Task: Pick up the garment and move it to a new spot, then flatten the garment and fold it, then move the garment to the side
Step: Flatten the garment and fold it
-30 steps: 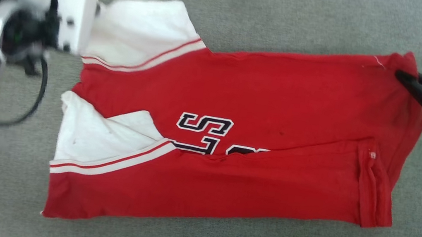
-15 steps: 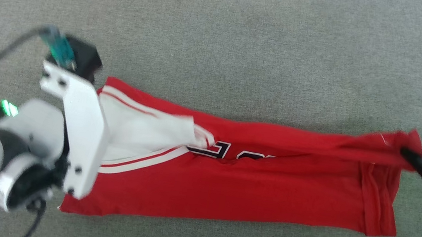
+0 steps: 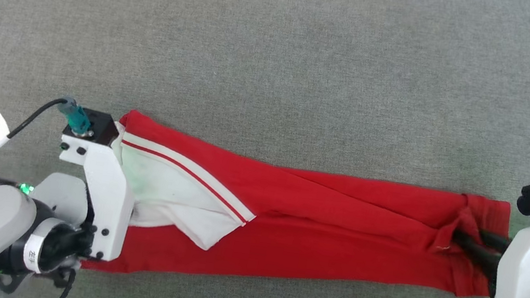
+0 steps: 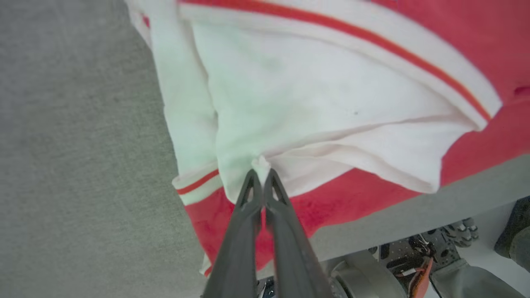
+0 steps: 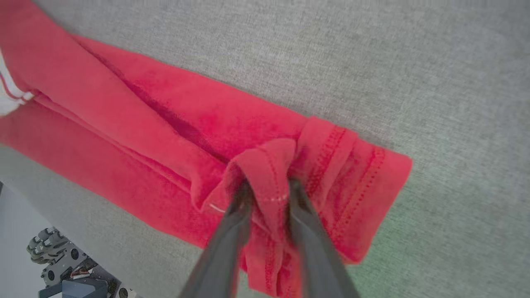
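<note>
The garment (image 3: pixel 324 247) lies on the grey surface (image 3: pixel 277 66) as a long narrow band folded lengthwise, with the sleeve (image 4: pixel 314 103) end at my left and the hem at my right. My left gripper (image 4: pixel 260 176) is pressed together on a pinch of white sleeve; my right gripper (image 5: pixel 267 186) stands slightly parted around a hem fold, and I cannot tell whether it grips. Assessment: lengthwise fold down; releasing, any crosswise fold and the move aside remain outstanding.

- Bright, even, diffuse light; shadows faint and soft.
- Head view sharp throughout.
- Wrist views softer; right hand (image 5: pixel 268 187) motion-blurred, faint green cast beside it.
</note>
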Available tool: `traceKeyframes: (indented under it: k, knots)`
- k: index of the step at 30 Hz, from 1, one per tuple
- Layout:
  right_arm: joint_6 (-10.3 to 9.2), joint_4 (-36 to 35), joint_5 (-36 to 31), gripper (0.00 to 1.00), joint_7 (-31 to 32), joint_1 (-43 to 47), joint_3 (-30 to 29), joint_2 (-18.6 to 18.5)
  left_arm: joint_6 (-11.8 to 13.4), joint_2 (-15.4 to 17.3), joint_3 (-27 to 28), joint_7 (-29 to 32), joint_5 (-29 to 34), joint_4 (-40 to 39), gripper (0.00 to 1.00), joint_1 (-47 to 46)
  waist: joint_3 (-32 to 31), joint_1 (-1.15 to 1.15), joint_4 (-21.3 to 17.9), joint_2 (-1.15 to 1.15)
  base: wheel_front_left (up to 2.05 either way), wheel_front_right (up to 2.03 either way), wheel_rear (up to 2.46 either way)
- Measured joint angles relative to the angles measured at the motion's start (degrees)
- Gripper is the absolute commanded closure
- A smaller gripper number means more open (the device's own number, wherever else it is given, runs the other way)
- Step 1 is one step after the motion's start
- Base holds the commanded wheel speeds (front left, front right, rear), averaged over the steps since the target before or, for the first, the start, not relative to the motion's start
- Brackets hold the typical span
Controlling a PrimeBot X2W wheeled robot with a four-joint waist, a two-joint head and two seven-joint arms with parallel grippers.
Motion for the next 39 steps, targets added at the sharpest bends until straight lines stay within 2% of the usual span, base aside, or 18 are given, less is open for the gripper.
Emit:
traceKeyframes:
  k: [1, 4, 9, 15, 21, 24, 30, 31, 32, 33, 36, 39]
  knots:
    - [0.00, 0.12, 0.34, 0.00, -0.36, -0.10, 0.13, 0.12, -0.65, -0.38, 0.21, -1.42, 0.22, 0.41, 0.00, 0.04, -0.17, 0.00, -0.02, 0.00, 0.00, 0.00, 0.00]
    - [0.00, -0.11, 1.34, 0.00, -0.62, 0.02, -0.40, -0.21, -2.21, -1.10, 1.77, -5.78, 0.29, 1.09, 0.00, 0.70, -0.78, 0.00, -0.11, 0.00, 0.00, 0.00, 0.00]
    - [0.00, -0.84, 2.18, 0.00, 0.42, 1.50, -5.09, -0.07, -3.92, -1.05, 3.99, -13.72, 1.29, 0.41, 0.00, 3.36, -1.74, 0.00, -0.23, 0.00, 0.00, 0.00, 0.00]
    - [0.00, 0.55, 2.26, 0.00, 2.99, 2.53, -9.22, 1.53, -7.27, -1.26, 7.01, -27.50, 4.93, -1.09, 0.00, 6.45, -1.36, 0.00, 0.39, 0.00, 0.00, 0.00, 0.00]
    - [0.00, 4.78, 3.63, 0.00, 3.72, 1.53, -7.34, 2.78, -9.34, -3.03, 9.50, -42.19, 9.23, -0.27, 0.00, 9.37, -0.32, 0.00, 2.17, 0.00, 0.00, 0.00, 0.00]
    - [-0.01, 7.71, 5.99, 0.00, 3.68, -0.53, -5.63, 3.75, -9.48, -4.58, 10.17, -48.74, 11.25, 0.85, 0.00, 11.13, 0.11, 0.00, 3.19, 0.00, 0.00, 0.00, 0.00]
    - [-0.03, 13.07, 9.38, 0.00, 4.86, -3.58, -2.26, 3.11, -9.82, -8.14, 12.10, -60.76, 12.40, 4.27, 0.00, 14.86, 0.60, 0.00, 5.19, 0.00, 0.00, 0.00, 0.00]
    - [-0.03, 13.69, 10.06, 0.13, 4.90, -3.98, -1.82, 3.00, -9.88, -8.77, 12.41, -62.23, 12.35, 5.00, 0.00, 15.65, 0.63, 0.00, 5.46, 0.00, 0.00, 0.00, 0.00]
    - [-0.03, 13.96, 10.49, 0.86, 4.93, -4.40, -1.12, 2.63, -10.02, -9.38, 12.54, -63.36, 12.41, 5.65, 0.00, 16.39, 0.62, 0.00, 5.65, 0.00, 0.00, 0.00, 0.00]
    - [-0.03, 14.21, 11.00, 1.00, 4.91, -4.70, -0.56, 2.24, -10.39, -9.88, 12.77, -64.40, 12.77, 6.27, 0.00, 16.95, 0.61, 0.00, 5.84, 0.00, 0.00, 0.00, 0.00]
    - [-0.01, 15.30, 13.01, 1.00, 3.98, -5.23, -0.18, 1.89, -10.62, -11.82, 14.84, -65.93, 13.21, 8.24, 0.00, 18.77, 0.50, 0.00, 6.25, 0.00, 0.00, 0.00, 0.00]
    - [0.01, 15.57, 15.08, 1.00, 3.15, -5.22, -0.83, 0.87, -12.16, -13.56, 17.45, -66.38, 14.14, 9.26, 0.00, 21.30, 0.03, 0.00, 6.30, 0.00, 0.00, 0.00, 0.00]
